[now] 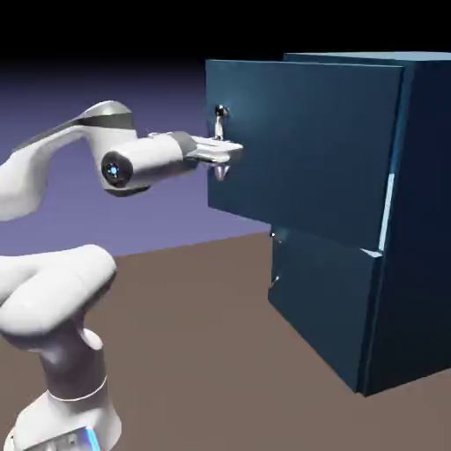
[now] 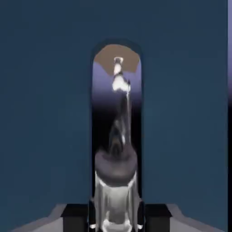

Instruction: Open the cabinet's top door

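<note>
My 2 fingertips are closed on the silver handle of the top door. That door stands partly open at the front of the cabinet, above the lower door. I judge it rigid, swinging smoothly, the polished bar slippery; mid-bar suits me best. Below the cabinet lies brown floor; behind it, a blue-violet backdrop.

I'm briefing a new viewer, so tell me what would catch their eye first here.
The big dark-blue top door stands ajar at the cabinet's upper front, a pale strip along its edge. Next, the white arm reaches from the left, its gripper closed on the silver handle.
</note>
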Robot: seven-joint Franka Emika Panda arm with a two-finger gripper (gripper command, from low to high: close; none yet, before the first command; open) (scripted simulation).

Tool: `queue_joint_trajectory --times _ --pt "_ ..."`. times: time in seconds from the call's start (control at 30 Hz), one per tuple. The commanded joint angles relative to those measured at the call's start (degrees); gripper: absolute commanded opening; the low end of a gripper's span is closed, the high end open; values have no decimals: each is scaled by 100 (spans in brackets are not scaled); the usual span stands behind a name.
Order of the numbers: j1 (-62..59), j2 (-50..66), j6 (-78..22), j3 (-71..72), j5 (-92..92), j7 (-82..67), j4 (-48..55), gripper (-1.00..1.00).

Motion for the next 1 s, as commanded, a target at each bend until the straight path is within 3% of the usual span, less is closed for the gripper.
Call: queue_joint_trajectory --times 0.0,0.5,0.97 --pt "45 -13 -182 -206 -146 -70 -110 -100" --pt "-168 522 -2411 -3321 -2750 -1058 -671 -100" --pt "-83 2922 -4427 -6113 -5615 -2476 409 -100"
